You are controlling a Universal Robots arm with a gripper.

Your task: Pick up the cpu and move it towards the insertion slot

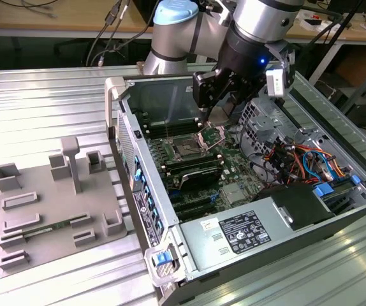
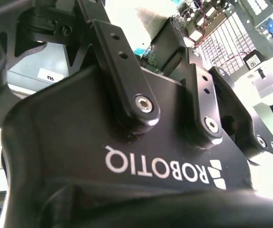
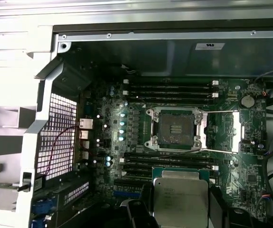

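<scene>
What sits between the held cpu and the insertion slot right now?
In the first wrist view, a bank of long black memory slots lies between the cpu, held by the gripper, and the insertion slot.

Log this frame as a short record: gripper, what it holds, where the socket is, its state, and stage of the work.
gripper: black gripper, above the open computer case
held: flat square silvery cpu with thin green rim, clamped between the jaws
target: square metal-framed insertion slot with dark centre, on the green motherboard
slot state: frame open, unoccupied
stage: cpu lifted, hanging short of the slot, not touching it
</scene>
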